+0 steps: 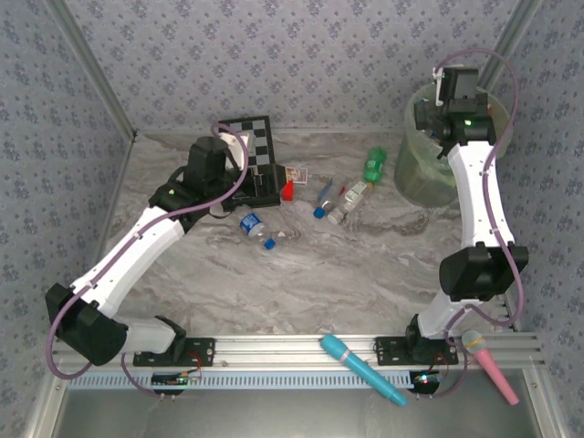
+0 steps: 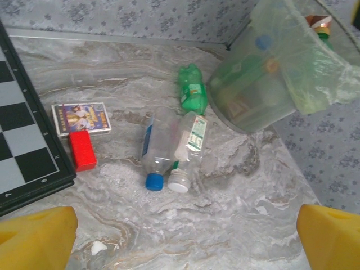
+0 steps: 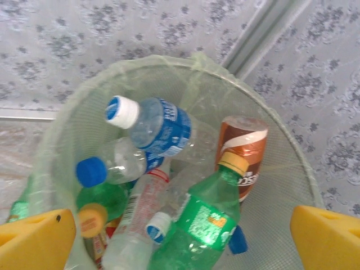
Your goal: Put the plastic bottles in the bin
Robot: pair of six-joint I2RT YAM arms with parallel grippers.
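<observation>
Currently the bin stands at the table's far right corner, with several plastic bottles inside. My right gripper hangs over it, fingers wide apart, empty. My left gripper is likewise spread and empty. On the table lie a green bottle beside the bin, two clear bottles touching, and a lone blue-labelled bottle.

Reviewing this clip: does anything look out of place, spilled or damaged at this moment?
Nothing is spilled or broken. One oddity: a blue stick and a pink stick lie across the mounting rail at the near edge, off the tabletop. Bottles lying flat there are expected, awaiting pickup.
</observation>
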